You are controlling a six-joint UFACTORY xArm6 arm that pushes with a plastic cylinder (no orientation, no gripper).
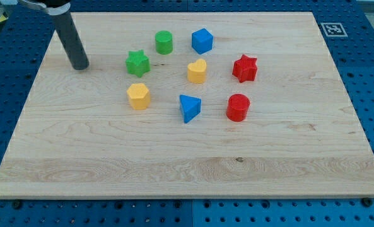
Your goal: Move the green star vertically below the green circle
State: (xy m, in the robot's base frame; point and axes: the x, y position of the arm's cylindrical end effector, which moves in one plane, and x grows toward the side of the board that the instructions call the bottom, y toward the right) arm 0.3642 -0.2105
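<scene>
My tip (pixel 80 66) rests on the pale wooden table (pixel 187 170), well off to the view's left of the small green plastic star block (pixel 137 63). It is not touching any block. There is no hand on this arm, only the dark rod, so nothing is open, shut or held.

The green star sits just to the view's left of the green round cylinder block (pixel 164 42), and a little lower. It needs to go toward the view's right so it ends up straight under the green circle.

What could go wrong? The yellow heart block (pixel 197 71) is near the star on the view's right. I think a push that is too long could knock the star into it. The yellow six-sided block (pixel 138 96) sits just below the star. A push that slants down could bump that one too. Also, the star has bumpy points. If my tip hits a point off to one side, the star may spin and slide away from the line I want.

The star lies flat with its face up. It is about as wide as it is tall, so it has no real long axis. One point seems to aim toward the view's top, but I cannot be sure.
</scene>
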